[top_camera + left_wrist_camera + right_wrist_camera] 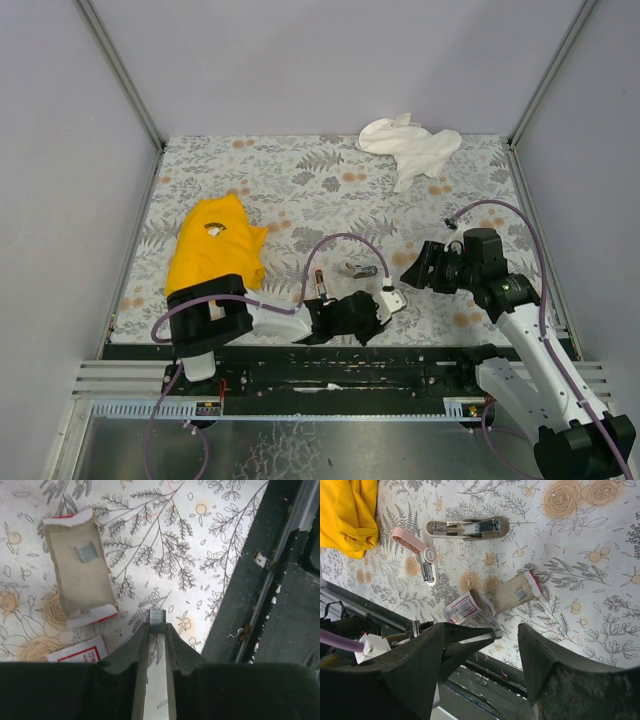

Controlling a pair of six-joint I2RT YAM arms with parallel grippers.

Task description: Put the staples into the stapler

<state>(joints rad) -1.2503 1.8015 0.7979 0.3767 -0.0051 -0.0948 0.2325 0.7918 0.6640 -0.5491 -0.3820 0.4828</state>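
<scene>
Down at the near edge of the floral table (300, 180), the left gripper (158, 626) is pinched tight on a short strip of staples (158, 619). The silvery block sticks out past the fingertips (144, 632). I cannot tell whether it rests on the table or hangs just above it. Just beside it lies the grey-brown cardboard tray (95, 587), slid out of its box, with another small staple strip (86, 553) lying inside. The red-and-white box sleeve (80, 652) sits just beside one end of the tray.

A little farther in, the pink stapler (412, 540) lies opened out flat on the table, its silvery metal channel bare. It is apart from both grippers. Near it lies a pale beige oblong piece (467, 528) with metal showing along its top.

The right gripper (481, 630) hangs above the table over toward the right, its two black fingers spread wide with nothing between them. It faces the box and the stapler.

Off to the left a crumpled yellow cloth (215, 250) lies, and at the far edge there is a bunched white cloth (410, 145).
</scene>
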